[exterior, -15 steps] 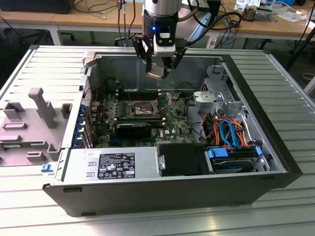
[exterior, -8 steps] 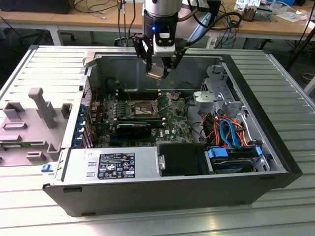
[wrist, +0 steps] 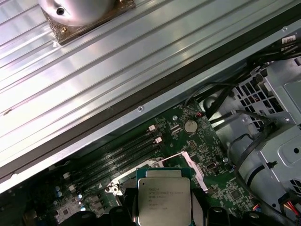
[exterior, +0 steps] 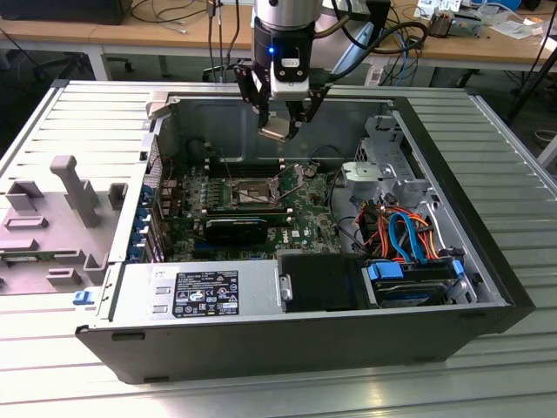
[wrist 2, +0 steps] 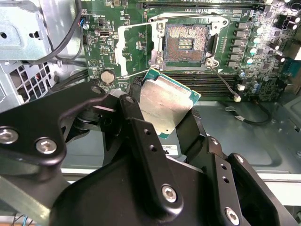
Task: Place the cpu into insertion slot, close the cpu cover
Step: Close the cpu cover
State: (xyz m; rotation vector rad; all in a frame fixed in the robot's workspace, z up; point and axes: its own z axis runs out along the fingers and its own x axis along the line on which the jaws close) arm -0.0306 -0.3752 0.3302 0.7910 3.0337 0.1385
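Gripper state: gripper (exterior: 283,127) clenched on the cpu (exterior: 276,130), a black finger (wrist 2: 134,110) on each of two opposite edges.
Cpu position: held in the air over the open computer case (exterior: 452,340), tilted, apart from the motherboard (exterior: 309,222) below it.
Cpu, wrist views: plain silvery face with a green edge in the second wrist view (wrist 2: 164,106). The printed face shows in the first wrist view (wrist: 163,202).
Insertion slot: bare, its dark centre exposed (wrist 2: 188,42). In the exterior view it sits mid-board (exterior: 252,193).
Cpu cover: swung open, standing at a slant just beside the insertion slot (wrist 2: 121,42).
Hidden: in the first wrist view the cpu covers much of the insertion slot, and the picture's edge cuts off the cpu's near edge.
Cut off: the arm (exterior: 283,17) leaves the exterior view at the upper edge.
Hard to make out: the cpu cover's outline in the exterior view, and whether its lever wire is free.
Writing, cpu: several lines of small print, too fine to read.
Writing, case: black label with white print (exterior: 206,293) on the grey box at the front, illegible.
Other: coin cell (wrist 2: 108,76) near the cpu cover, memory slots (wrist: 122,155), orange and blue cables (exterior: 400,235).
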